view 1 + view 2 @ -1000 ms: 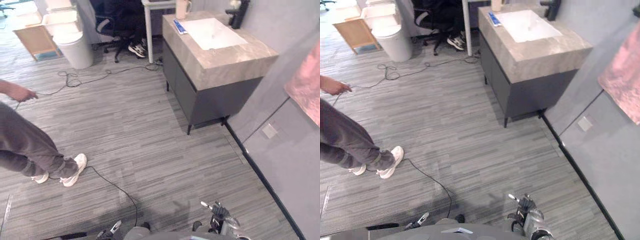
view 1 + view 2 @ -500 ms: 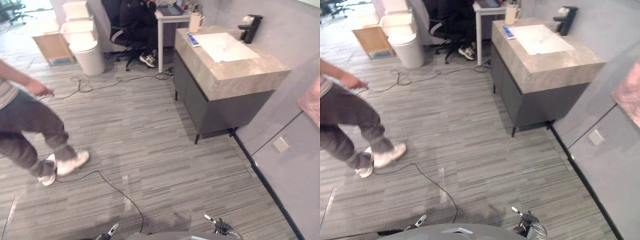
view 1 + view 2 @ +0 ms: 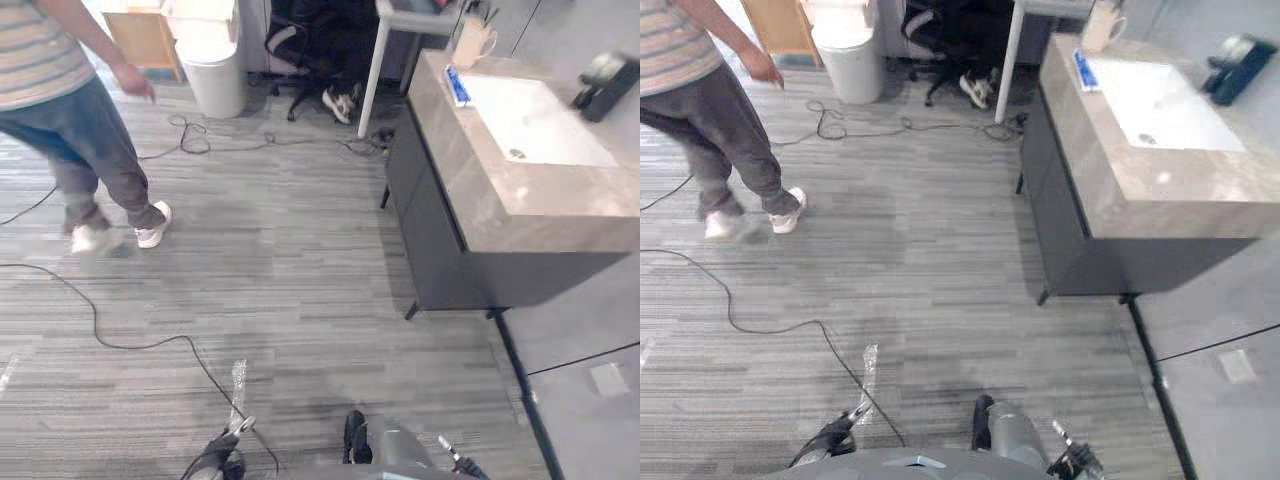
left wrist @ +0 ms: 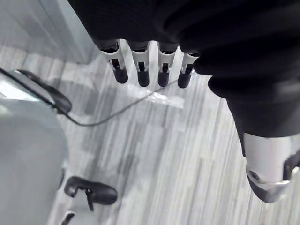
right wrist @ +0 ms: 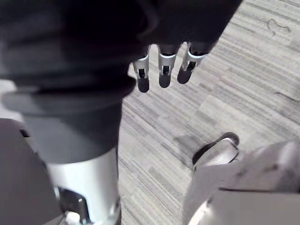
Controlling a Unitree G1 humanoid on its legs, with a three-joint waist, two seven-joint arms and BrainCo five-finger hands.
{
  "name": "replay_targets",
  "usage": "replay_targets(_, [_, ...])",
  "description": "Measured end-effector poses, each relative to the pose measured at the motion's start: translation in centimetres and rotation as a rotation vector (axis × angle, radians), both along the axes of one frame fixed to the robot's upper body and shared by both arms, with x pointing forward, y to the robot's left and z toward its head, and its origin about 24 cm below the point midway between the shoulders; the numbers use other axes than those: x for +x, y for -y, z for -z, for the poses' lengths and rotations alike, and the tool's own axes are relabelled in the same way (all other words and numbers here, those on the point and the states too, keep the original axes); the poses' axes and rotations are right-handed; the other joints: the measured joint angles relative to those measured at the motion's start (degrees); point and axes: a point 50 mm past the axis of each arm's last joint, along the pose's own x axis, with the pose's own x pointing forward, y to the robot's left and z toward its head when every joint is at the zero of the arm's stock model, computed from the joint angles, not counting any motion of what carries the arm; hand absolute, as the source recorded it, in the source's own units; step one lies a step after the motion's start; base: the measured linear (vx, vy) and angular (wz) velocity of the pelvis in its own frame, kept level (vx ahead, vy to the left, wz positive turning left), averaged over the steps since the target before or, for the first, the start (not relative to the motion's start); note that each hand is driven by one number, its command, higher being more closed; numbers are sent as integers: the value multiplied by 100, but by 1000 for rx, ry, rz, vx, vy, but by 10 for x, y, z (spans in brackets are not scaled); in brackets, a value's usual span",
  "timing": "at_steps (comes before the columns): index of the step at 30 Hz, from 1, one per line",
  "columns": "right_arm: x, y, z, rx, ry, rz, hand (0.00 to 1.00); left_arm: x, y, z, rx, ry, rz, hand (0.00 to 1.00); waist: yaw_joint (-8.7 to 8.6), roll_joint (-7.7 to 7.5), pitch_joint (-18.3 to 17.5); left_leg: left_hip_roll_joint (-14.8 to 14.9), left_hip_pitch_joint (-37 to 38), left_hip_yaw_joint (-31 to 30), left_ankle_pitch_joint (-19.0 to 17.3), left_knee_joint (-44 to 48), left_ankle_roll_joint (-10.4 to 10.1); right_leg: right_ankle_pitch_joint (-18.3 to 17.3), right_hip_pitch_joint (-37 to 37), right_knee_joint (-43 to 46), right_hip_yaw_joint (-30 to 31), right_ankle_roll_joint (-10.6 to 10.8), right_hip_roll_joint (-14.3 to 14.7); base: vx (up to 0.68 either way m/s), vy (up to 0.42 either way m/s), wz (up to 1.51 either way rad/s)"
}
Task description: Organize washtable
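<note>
The washtable stands at the right: a dark cabinet under a grey stone top with a white sink. On the top lie a blue tube by the sink's edge, a beige mug at the far corner and a black tap behind the sink. My left hand hangs low over the floor, far from the table. In the left wrist view its fingers are straight and hold nothing. My right hand also hangs low, and its fingers are relaxed and hold nothing.
A person walks at the far left. Cables trail across the striped floor. A white toilet, a wooden box, an office chair with a seated person's shoe and a white table leg stand at the back.
The camera has turned, so the washtable now sits nearer at the right. The person has stepped further away, toward the back left. Both hands stay low and hold nothing.
</note>
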Motion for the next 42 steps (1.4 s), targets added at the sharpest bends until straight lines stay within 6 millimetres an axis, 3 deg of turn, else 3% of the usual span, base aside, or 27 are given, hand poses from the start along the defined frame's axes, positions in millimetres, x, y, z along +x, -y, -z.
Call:
replay_targets(1, [1, 2, -1, -3, 4, 5, 0, -1, 2, 0, -13, 5, -32, 0, 2, 49, 24, -71, -239, 25, 263, 669, -434, -54, 191, -111, -26, -57, 68, 474, -341, -7])
replay_targets(2, [2, 1, -1, -4, 9, 5, 0, 1, 3, -1, -23, 25, -75, 0, 79, 144, 84, -143, -707, 163, 1047, 2007, -893, -143, 622, -339, -12, -188, 237, 401, -247, -19])
replay_targets(4, [16, -4, -3, -7, 33, -66, 0, 4, 0, -3, -21, 51, -109, 0, 235, 180, 243, -82, -1380, 663, 1167, 3600, -795, -257, 1375, -720, 198, -372, 485, 296, -136, -26])
replay_targets(5, [27, -10, -5, -12, 50, -135, 0, 7, -3, -5, -12, 79, -123, 0, 351, 78, 311, -31, -1898, 1072, 930, 4106, -376, -280, 1828, -1018, 417, -408, 558, 272, -89, -40])
replay_targets(6, [42, -14, -7, -13, 77, -174, 0, 9, -6, -7, -4, 94, -131, 0, 518, -14, 311, -4, -2406, 1480, 702, 3922, 5, -284, 2189, -1269, 641, -416, 540, 434, -160, -73])
replay_targets(7, [56, -17, -11, -16, 107, -204, 0, 6, -9, -7, 6, 88, -133, 0, 631, -63, 310, 5, -2830, 1751, 581, 3297, 164, -302, 2471, -1478, 832, -435, 489, 496, -182, -82])
replay_targets(9, [74, -21, -16, -20, 151, -236, 0, 1, -8, -5, 2, 70, -138, 0, 728, -90, 327, 3, -3126, 1911, 530, 2324, 252, -395, 2721, -1614, 1003, -336, 379, 585, -111, -89])
replay_targets(10, [92, -28, -25, -47, 230, -287, 0, -15, -7, -1, 3, 24, -162, 0, 758, -31, 340, -17, -3272, 1868, 999, -261, 256, -604, 3315, -1874, 1207, -63, 215, 956, -31, -99])
replay_targets(11, [86, -27, -23, -51, 227, -282, 0, -25, -4, 1, 0, -3, -172, 0, 785, 40, 288, -15, -3163, 1716, 1546, -1237, 261, -690, 3589, -1868, 1331, 0, 165, 1097, -4, -94])
replay_targets(12, [80, -31, -20, -41, 212, -278, 0, -31, -5, 2, 4, -18, -181, 0, 855, 5, 205, -98, -3110, 1839, 2061, -1116, 253, -710, 3730, -1802, 1443, -14, 63, 883, 96, -38])
replay_targets(13, [69, -40, -15, -10, 181, -269, 0, -35, -12, 1, 22, -24, -190, 0, 879, -246, -9, -257, -3125, 2099, 2355, -1072, 417, -704, 3580, -1428, 1540, -17, -207, 855, 110, -19])
replay_targets(14, [64, -43, -13, 6, 170, -255, 0, -29, -17, -1, 32, -8, -209, 0, 873, -441, -94, -332, -3157, 2437, 2187, -864, 665, -614, 3249, -666, 1654, 108, -412, 739, 142, -1])
replay_targets(15, [63, -43, -13, 8, 167, -250, 0, -26, -17, -1, 33, -1, -212, 0, 870, -478, -100, -430, -3132, 2459, 2090, -707, 761, -461, 3093, -243, 1732, 114, -471, 624, 136, 6])
replay_targets(16, [60, -41, -12, 14, 160, -226, 0, -23, -18, -2, 35, 8, -210, 0, 844, -526, -94, -603, -2950, 2460, 1895, -583, 878, -50, 2877, 417, 1745, 167, -521, 525, 154, 37])
replay_targets(17, [51, -36, -9, 20, 137, -172, 0, -17, -18, -3, 34, 19, -200, 0, 736, -515, -80, -823, -2546, 2381, 1716, -671, 1048, 895, 2590, 1442, 1742, 360, -575, 544, 181, 62])
replay_targets(18, [46, -32, -7, 23, 119, -148, 0, -15, -18, -3, 39, 12, -176, 0, 681, -491, -53, -988, -2053, 2281, 1617, -841, 1149, 1246, 2256, 2563, 1753, 688, -606, 390, 170, 67])
replay_targets(19, [44, -31, -6, 23, 111, -146, 0, -15, -18, -2, 41, 7, -153, 0, 625, -470, -41, -1036, -1806, 2232, 1611, -915, 1158, 1229, 2082, 3059, 1697, 721, -640, 240, 135, 51])
replay_targets(21, [39, -30, -6, 21, 101, -153, 0, -11, -14, -2, 37, 8, -107, 0, 536, -320, 42, -1054, -855, 2038, 1608, -1339, 1164, 823, 1496, 3917, 1244, 410, -802, 45, 106, 24])
replay_targets(23, [43, -23, -8, -5, 118, -160, 0, -6, -7, -2, 25, 18, -79, 0, 492, -129, 76, -889, -190, 1983, 1490, -1890, 1222, 332, 935, 3739, 857, 306, -835, -129, 118, 2])
replay_targets(25, [45, -23, -9, -8, 122, -156, 0, 3, -7, -4, 26, 37, -69, 0, 450, -204, 123, -780, 295, 1961, 1252, -2235, 1261, -81, 493, 2196, 468, 417, -790, -308, 130, 11])
replay_targets(27, [43, -22, -8, -7, 115, -156, 0, 5, -5, -4, 22, 43, -67, 0, 419, -216, 116, -720, 348, 1925, 1060, -2208, 1190, 75, 535, 459, 98, 482, -730, -284, 101, 14])
replay_targets(28, [43, -22, -8, -7, 111, -158, 0, 6, -2, -4, 16, 48, -76, 0, 425, -232, 105, -720, 376, 1918, 937, -2119, 1080, 471, 532, -671, 194, 433, -596, -131, 49, 7])
replay_targets(30, [39, -22, -7, -9, 100, -179, 0, 6, 1, -3, 7, 50, -89, 0, 408, -248, 95, -721, 469, 1832, 797, -2049, 851, 1049, 678, -1187, 336, 408, -530, 116, -97, 24])
replay_targets(31, [38, -21, -7, -11, 94, -184, 0, 7, 7, -2, -11, 50, -94, 0, 422, -196, 65, -638, 540, 1747, 712, -1981, 738, 1164, 841, -1327, 280, 220, -428, 370, -244, 30])
replay_targets(34, [35, -18, -6, -28, 76, -237, 0, 5, 18, 0, -42, 44, -109, 0, 430, 52, -156, -375, 538, 1642, 594, -1756, 540, 1186, 1153, -1734, 89, 90, -180, 307, -193, 10])
replay_targets(35, [25, -11, -3, -26, 14, -307, 0, -11, -6, 2, 28, -46, -2, 0, 245, -13, -226, -246, 432, 1373, 832, -2281, 548, 1190, 1787, -2325, 293, 355, -320, 132, -85, 4])
replay_targets(42, [24, -11, -3, -26, 13, -307, 0, -11, -6, 2, 28, -46, -1, 0, 244, -8, -225, -244, 434, 1380, 832, -2321, 548, 1190, 1787, -2336, 292, 355, -321, 0, 0, 0])
